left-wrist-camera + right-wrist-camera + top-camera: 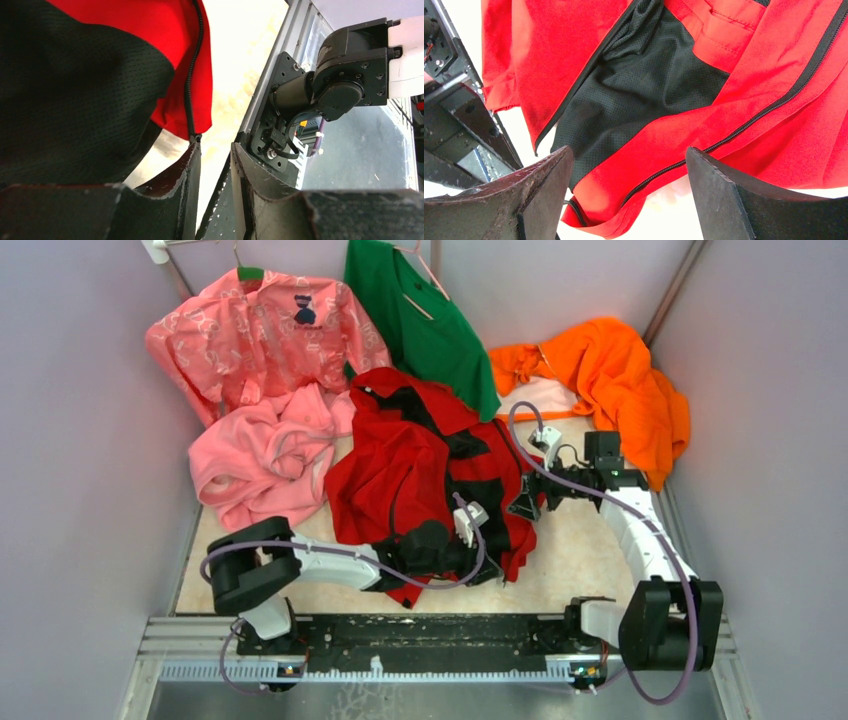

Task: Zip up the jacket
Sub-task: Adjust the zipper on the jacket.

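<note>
Walls: panels (90,490) close the table (580,550) on the left, right and far sides; a metal rail (420,640) runs along the near edge.
Open room: bare table shows near right, between the jacket (400,460) and the right arm, and in a thin strip near left. The far half is covered in clothes.
Jacket position: centre of the table, crumpled and unzipped, dark lining (644,85) turned up. Its near hem lies close to the rail.
Left gripper (215,146): at the jacket's near right hem, fingers parted by a narrow gap. Table shows through the gap and nothing sits in it. The lower end of the zipper (189,90) lies right at the tip of one finger; whether it touches, I cannot tell.
Right gripper (629,150): at the jacket's right side, fingers spread wide and holding nothing. Red cloth, lining and two separate zipper lines lie beyond them.
Count, arms: two, one gripper each.
Count, garments: five. One red jacket; one patterned pink shirt (260,330) on a hanger, far left; one pink fleece (260,460) left of the jacket, touching it; one green shirt (420,320) on a hanger, far centre; one orange garment (620,380), far right.
</note>
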Controlling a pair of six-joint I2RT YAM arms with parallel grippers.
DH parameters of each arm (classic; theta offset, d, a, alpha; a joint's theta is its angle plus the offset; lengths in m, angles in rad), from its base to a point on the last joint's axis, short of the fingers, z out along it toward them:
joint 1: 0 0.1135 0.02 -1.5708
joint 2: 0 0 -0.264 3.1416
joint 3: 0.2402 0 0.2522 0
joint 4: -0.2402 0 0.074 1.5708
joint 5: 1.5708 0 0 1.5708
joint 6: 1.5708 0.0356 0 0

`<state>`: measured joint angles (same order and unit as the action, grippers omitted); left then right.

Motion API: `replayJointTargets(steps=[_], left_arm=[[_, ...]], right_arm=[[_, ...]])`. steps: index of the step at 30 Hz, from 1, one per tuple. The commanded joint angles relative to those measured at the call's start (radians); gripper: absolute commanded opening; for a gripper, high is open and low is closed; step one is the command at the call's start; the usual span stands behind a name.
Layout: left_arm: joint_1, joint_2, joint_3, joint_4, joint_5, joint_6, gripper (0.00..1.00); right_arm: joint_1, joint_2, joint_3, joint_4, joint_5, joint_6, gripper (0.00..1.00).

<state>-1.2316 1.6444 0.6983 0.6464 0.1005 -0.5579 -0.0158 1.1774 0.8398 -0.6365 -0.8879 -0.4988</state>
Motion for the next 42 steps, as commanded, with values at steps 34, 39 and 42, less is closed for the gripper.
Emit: replayJointTargets(steps=[34, 39, 42], left_arm=[[0.021, 0.259, 0.336, -0.288, -0.129, 0.067, 0.02], [0.064, 0.212, 0.304, -0.215, -0.036, 0.062, 0.00], [0.129, 0.184, 0.248, -0.100, 0.088, -0.019, 0.00]], right_arm=[[-0.056, -0.219, 0.061, -0.348, -0.243, -0.438, 0.81], [-0.056, -0.223, 0.035, -0.632, -0.300, -0.902, 0.80], [-0.056, -0.233, 0.009, -0.820, -0.276, -1.355, 0.80]])
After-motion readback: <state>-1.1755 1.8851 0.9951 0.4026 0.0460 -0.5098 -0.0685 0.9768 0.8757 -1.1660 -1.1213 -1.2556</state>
